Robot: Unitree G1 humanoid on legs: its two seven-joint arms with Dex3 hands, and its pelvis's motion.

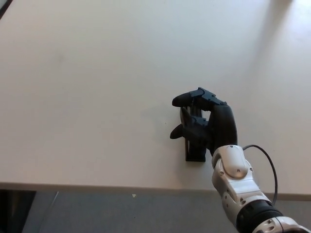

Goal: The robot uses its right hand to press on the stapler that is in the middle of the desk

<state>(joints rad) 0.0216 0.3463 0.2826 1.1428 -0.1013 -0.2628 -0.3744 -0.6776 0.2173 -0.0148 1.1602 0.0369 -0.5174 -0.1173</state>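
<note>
Pale desk [87, 97] fills the view, and near its front edge the black stapler [195, 154] lies mostly hidden beneath the robot's right hand [206, 126], whose spread, empty fingers [182, 100] arch over it, apparently poised for pressing down.

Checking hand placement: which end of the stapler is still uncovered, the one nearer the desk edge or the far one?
The near end: the stapler shows there, below the right hand, which covers the far end.
</note>
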